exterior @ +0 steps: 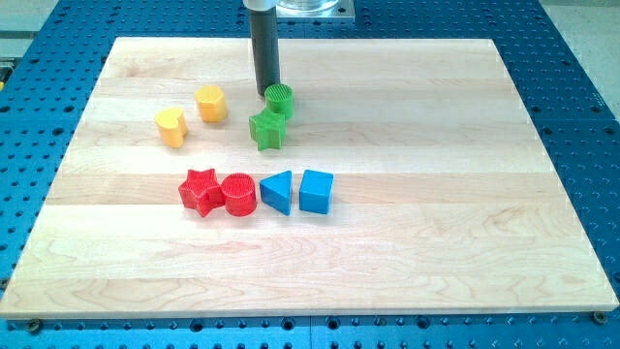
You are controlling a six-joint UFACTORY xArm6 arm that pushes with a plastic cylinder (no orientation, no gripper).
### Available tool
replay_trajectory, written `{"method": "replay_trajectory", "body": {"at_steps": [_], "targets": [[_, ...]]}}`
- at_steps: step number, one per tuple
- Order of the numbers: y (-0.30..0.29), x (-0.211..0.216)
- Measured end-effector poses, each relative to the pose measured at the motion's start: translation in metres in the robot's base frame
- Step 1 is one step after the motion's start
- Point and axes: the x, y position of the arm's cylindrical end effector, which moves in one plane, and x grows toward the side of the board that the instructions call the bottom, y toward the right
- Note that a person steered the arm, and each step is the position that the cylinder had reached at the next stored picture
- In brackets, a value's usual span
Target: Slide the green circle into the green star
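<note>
Nearest to the viewer, the front part of the wooden bench [320,281] is bare pale planks, and around it lies a blue metal plate with rows of small holes [581,116]. A little farther in, four blocks stand in one row: from left to right the red star [201,191], the red circle [238,194], the blue triangle [277,191] and the blue cube [316,191]. The two red ones touch each other, and the blue triangle sits just beside the red circle.

Farther back and to the left are two yellow blocks, a rounded one [170,127] and, slightly farther and to its right, a yellow hexagon [210,103]. They are near each other but apart.

To the right of them is the green star [267,128]. The green circle [280,100] lies just behind it, a bit to the right, and the two green blocks touch.

The arm comes down from the far edge as a straight dark rod, standing upright. My tip [266,93] rests at the bench surface, directly on the left side of the green circle and just behind the green star. This arm has no fingers, so nothing is pinched; the rod only stands against the block.
</note>
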Motion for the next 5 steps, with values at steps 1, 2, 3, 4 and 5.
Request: {"method": "replay_trajectory", "body": {"at_steps": [1,2,3,4,5], "targets": [[0.003,-0.001],[-0.042,0.010],[-0.071,0.049],[-0.072,0.101],[-0.072,0.117]]}}
